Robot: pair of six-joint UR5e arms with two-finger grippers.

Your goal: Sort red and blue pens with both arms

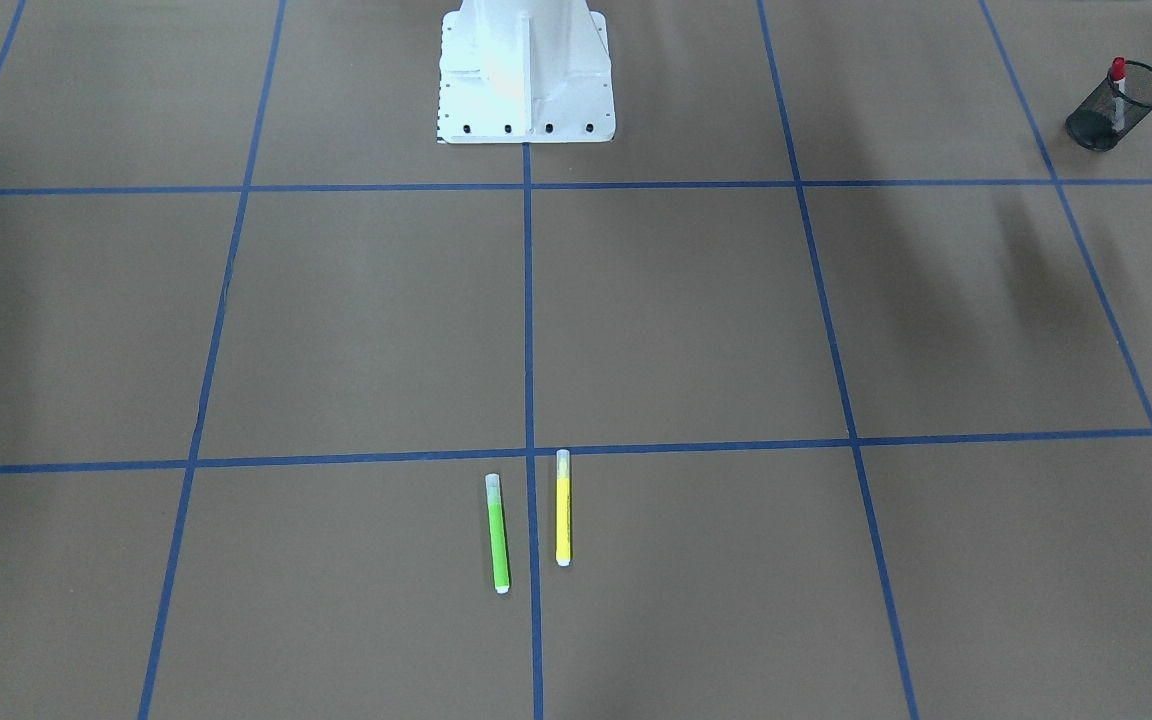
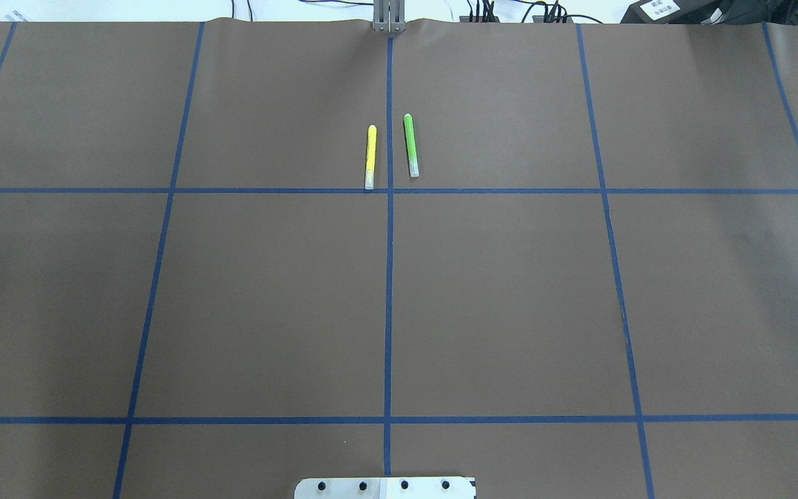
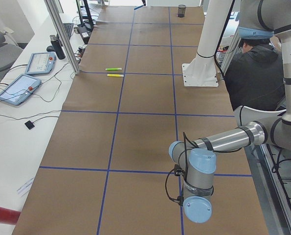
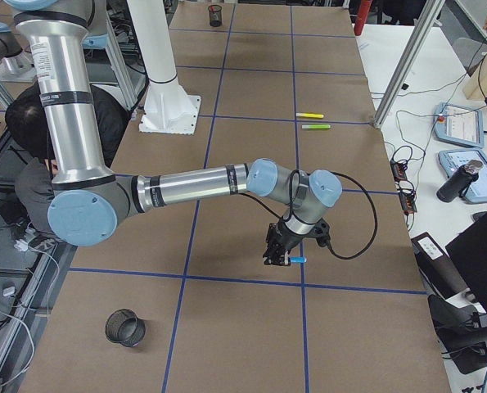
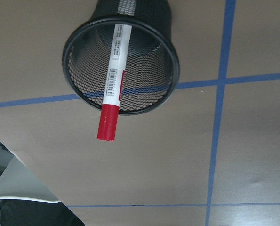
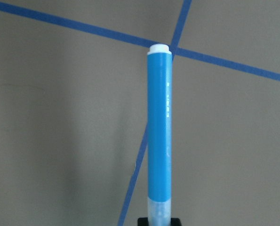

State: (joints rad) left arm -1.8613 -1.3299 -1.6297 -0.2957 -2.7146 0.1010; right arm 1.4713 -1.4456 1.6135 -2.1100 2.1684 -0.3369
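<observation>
Right wrist: blue pen [image 6: 158, 127] clamped, cap end, in my right pincer [image 4: 280, 254].
Left wrist: red pen [image 5: 115, 75] inside mesh cup [image 5: 74, 70].
Left pincer: open, empty.

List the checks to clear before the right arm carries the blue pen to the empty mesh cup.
1. Grip: the right gripper clamps the blue-barrelled pen by its frosted cap end: ok.
2. Target: the empty black wire-mesh cup stands upright on the robot's right side: ok.
3. Route: only bare brown paper shows between gripper and that cup: ok.
4. Red side: the white-barrelled, red-capped marker sits in the other black mesh cup: ok.
5. Bystanders: the green pen and yellow pen lie far off the route: ok.
</observation>
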